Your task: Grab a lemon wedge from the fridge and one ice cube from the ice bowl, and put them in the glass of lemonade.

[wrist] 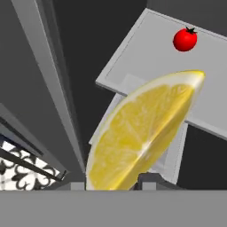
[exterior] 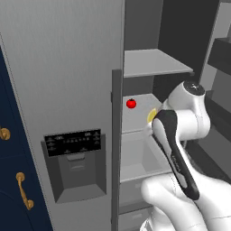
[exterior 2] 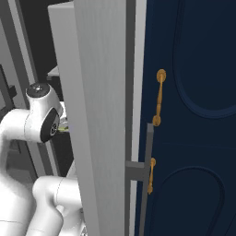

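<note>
The bright yellow lemon wedge (wrist: 142,133) looms large in the hand view, held between the dark fingertips (wrist: 148,179) of my gripper (wrist: 113,182), which is shut on it. From the left base view a sliver of the lemon wedge (exterior: 151,115) peeks out beside the arm's wrist, in front of the middle shelf (exterior: 140,113) of the open fridge (exterior: 63,67). The wedge hangs clear of the shelf (wrist: 146,48). The ice bowl, ice cube and glass of lemonade are out of view.
A small red tomato (exterior: 131,103) lies on the middle shelf, also the red tomato (wrist: 185,39) in the hand view. A drawer bin (exterior: 135,155) sits below, another shelf (exterior: 153,62) above. The open fridge door (exterior 2: 99,115) stands close on the right, with navy cabinets (exterior 2: 193,115) beyond.
</note>
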